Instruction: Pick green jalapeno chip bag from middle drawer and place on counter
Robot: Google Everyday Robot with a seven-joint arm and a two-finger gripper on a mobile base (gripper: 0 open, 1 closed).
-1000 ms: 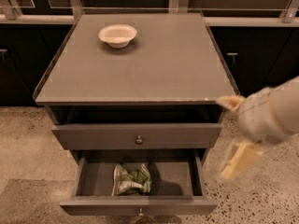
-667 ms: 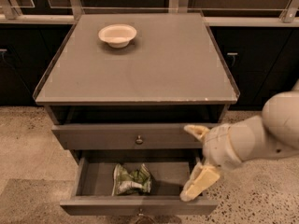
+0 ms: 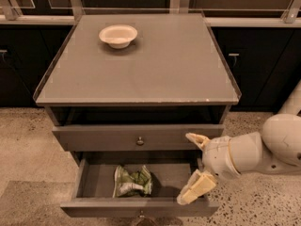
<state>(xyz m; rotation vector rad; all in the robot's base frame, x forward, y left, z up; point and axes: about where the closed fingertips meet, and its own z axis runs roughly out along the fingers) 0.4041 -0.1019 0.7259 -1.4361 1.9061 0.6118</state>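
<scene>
The green jalapeno chip bag (image 3: 132,181) lies crumpled on the floor of the middle drawer (image 3: 94,179), which is pulled open at the bottom of the view. My gripper (image 3: 193,166) comes in from the right on a white arm and hangs over the drawer's right end, to the right of the bag and apart from it. Its two cream fingers are spread wide, one up by the upper drawer front, one down by the open drawer's front wall, with nothing between them. The counter (image 3: 155,65) is the grey cabinet top above.
A cream round bowl (image 3: 118,35) stands at the back left of the counter. The upper knobbed drawer (image 3: 139,140) is shut. Dark cabinets stand behind and to both sides. Speckled beige floor (image 3: 28,154) lies around the cabinet.
My gripper and arm have moved left and down, from beside the cabinet's right edge to over the right end of the open drawer. The bag and bowl have not moved.
</scene>
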